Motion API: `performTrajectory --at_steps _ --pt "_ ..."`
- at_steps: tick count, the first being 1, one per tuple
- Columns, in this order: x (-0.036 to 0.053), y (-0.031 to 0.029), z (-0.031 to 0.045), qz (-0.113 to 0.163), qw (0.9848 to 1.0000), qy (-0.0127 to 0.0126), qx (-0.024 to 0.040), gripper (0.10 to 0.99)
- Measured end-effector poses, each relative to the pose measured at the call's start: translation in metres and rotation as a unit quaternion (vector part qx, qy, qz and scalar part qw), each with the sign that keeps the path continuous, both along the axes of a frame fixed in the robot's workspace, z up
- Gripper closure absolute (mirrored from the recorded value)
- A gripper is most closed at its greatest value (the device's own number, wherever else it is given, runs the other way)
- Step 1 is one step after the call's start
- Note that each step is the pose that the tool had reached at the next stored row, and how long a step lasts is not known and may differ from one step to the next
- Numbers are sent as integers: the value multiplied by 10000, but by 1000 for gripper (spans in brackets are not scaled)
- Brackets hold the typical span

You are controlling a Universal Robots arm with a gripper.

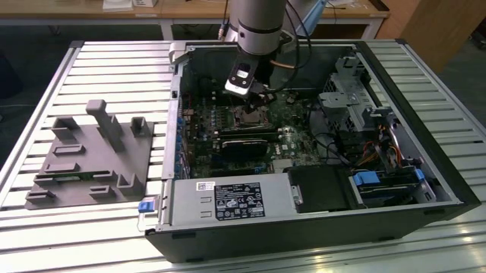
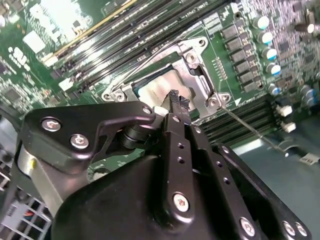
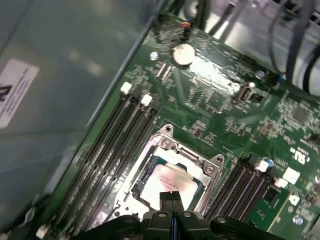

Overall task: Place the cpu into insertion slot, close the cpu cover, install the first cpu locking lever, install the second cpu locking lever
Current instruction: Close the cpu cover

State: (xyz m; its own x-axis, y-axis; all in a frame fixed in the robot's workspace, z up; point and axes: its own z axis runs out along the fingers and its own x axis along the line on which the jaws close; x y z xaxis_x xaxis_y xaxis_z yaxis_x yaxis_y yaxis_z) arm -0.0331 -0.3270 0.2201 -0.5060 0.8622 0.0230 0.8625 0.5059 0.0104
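Gripper (image 3: 171,198): tips pressed together, empty, just over the cpu (image 3: 165,181), which sits in the slot (image 3: 187,152). Push down crooked & you may scratch it or bend the lever (image 2: 245,126).

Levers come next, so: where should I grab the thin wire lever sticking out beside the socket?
Probably the free end of the lever, far from the socket, coming from above and pinching across it: the rod is thin and straight, and its hooked tip should stop slipping.
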Motion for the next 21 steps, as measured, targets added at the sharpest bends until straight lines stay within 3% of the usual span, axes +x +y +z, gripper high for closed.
performTrajectory --at_steps 6,11,16,21 --pt "0 0 -3 539 9985 0 0 980" --pt "0 0 -5 995 9950 0 0 980" --pt "0 0 -8 1441 9896 0 0 980" --pt "0 0 -11 1891 9820 0 0 980"
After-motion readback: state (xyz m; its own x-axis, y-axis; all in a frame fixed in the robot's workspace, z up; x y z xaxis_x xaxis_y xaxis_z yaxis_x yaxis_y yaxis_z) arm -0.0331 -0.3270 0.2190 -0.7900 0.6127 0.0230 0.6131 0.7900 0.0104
